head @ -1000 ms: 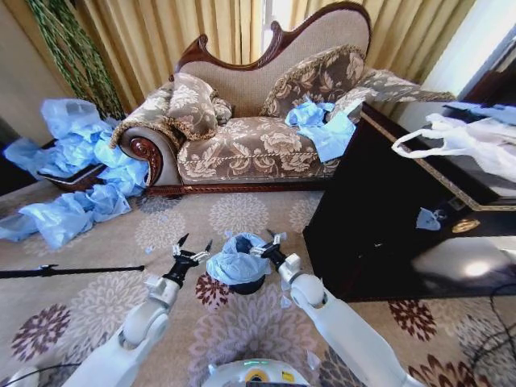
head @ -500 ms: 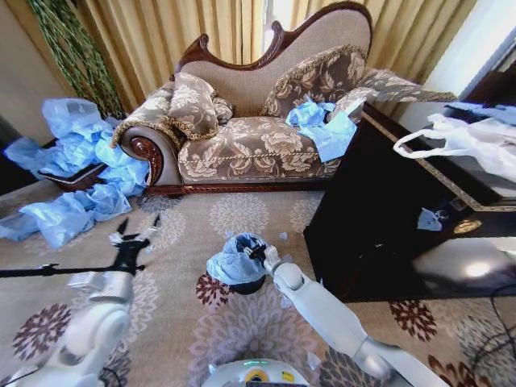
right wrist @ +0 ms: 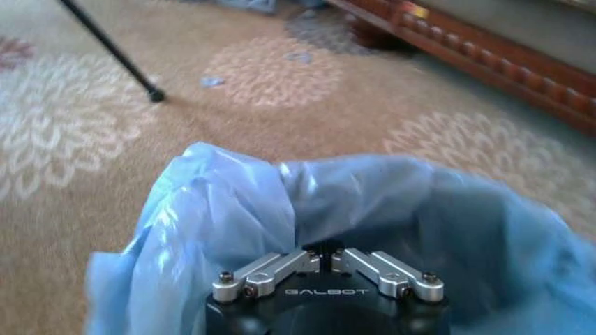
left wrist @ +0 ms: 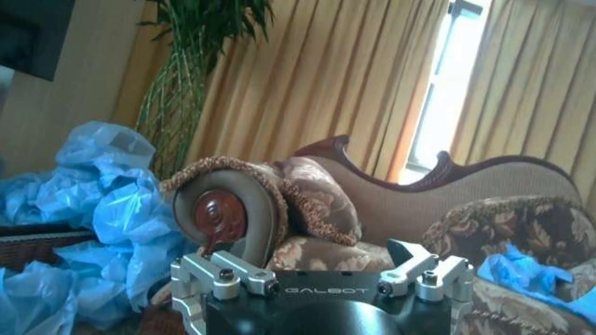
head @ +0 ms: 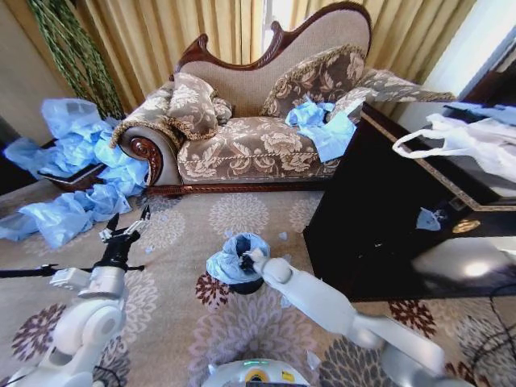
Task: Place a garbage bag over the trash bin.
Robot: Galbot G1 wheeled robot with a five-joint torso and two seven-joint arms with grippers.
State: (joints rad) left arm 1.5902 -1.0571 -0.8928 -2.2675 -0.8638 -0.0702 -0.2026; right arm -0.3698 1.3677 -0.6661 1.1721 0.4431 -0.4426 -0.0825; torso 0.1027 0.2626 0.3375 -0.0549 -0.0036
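The garbage bag (head: 230, 260) lay draped over the trash bin (head: 246, 285), which stood on the carpet in front of the sofa (head: 258, 121) and just beside the dark desk (head: 379, 218). The right end effector (head: 244, 260) reached down into the bag's open mouth, its fingers drawn close together, though I cannot tell whether they pinched any plastic. The left end effector (head: 125, 226) hung spread wide and empty, well off to the bin's left, near the heap of blue bags (head: 72, 173) by the sofa's arm.

Head view high, downward, wrist views close, sofa (head: 258, 121) shared
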